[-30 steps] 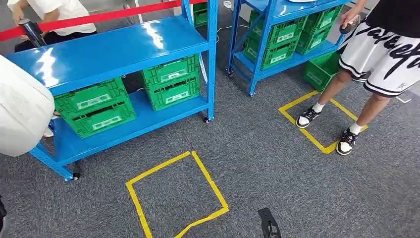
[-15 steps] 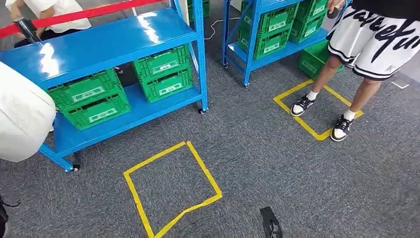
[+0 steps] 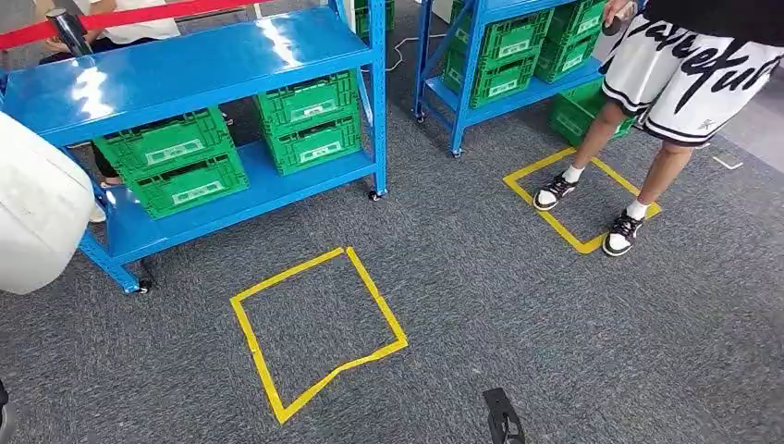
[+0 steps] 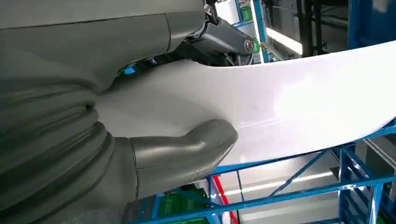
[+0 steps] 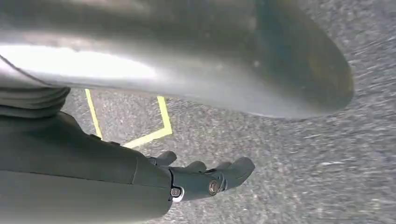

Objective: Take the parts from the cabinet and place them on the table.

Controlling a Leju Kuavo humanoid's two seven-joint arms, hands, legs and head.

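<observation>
Blue shelf rack [image 3: 194, 69] ahead, green crates [image 3: 305, 120] on it. Left hand [image 4: 116, 135] grips big white part [image 4: 299, 102], thumb pressed on it. Right hand [image 5: 205, 179] hangs empty, fingers loosely curled. Risk: part clips rack while walking.

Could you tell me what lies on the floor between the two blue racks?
In the head view, grey carpet with a white cable on it separates the near blue rack and the far blue rack.
</observation>
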